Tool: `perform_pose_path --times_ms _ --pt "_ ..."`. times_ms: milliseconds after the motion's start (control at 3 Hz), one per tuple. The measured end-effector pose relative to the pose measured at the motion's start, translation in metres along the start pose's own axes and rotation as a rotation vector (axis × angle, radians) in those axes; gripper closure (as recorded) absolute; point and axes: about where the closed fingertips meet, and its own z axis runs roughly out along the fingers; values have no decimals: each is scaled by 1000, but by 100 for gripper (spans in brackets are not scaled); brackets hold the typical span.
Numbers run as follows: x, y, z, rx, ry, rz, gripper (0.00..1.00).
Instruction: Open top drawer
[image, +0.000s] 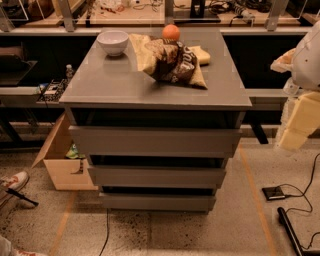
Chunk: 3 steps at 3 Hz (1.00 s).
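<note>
The grey cabinet (150, 82) stands in the middle of the camera view with three flat, handle-less drawer fronts. The top drawer (155, 141) is the widest front, just under the cabinet top, with a dark gap above it. None of its inside shows. The two narrower drawer fronts (156, 176) sit below it. My gripper (296, 127), pale yellow below a white arm, hangs at the right edge of the view. It is higher than the cabinet top, well to the right of the cabinet and not touching it.
On the cabinet top are a white bowl (113, 41), an orange (171, 32), a brown chip bag (172, 62) and a yellow item (202, 54). An open cardboard box (62, 162) stands at the left. Cables and a small black device (274, 193) lie on the floor at the right.
</note>
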Motion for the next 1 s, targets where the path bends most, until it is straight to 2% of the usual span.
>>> perform_pose_path --times_ms 333,667,1000 --pt "0 0 0 2 -1 0 0" --pt "-1 12 28 -32 14 14 0" --pt "-2 28 80 -85 19 36 0"
